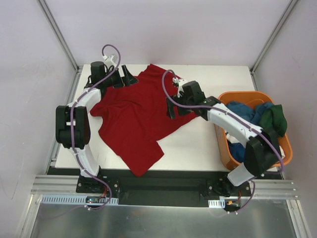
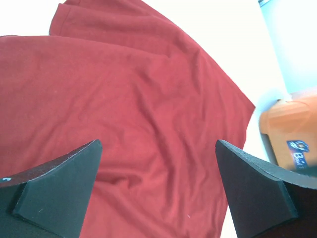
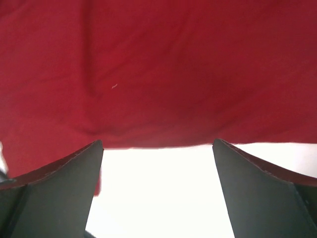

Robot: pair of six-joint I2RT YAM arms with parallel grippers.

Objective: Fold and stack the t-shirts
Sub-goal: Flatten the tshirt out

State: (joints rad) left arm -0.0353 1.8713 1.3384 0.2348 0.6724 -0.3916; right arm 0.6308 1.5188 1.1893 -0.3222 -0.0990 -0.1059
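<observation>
One red t-shirt [image 1: 133, 119] spread; blue t-shirt [image 1: 242, 110], green t-shirt [image 1: 277, 119] in basket [image 1: 224, 154] — left gripper [image 1: 126, 78], right gripper [image 1: 173, 109] gaping, empty.

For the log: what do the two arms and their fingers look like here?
Both the left arm and the right arm have white links with black joint housings, and a purple cable loops along each. The left gripper and right gripper are black. Their fingers are matte black wedges with flat inner faces.

A white table [image 1: 198, 148] stands brightly lit between pale walls [image 1: 163, 29] and aluminium posts [image 1: 58, 33].
</observation>
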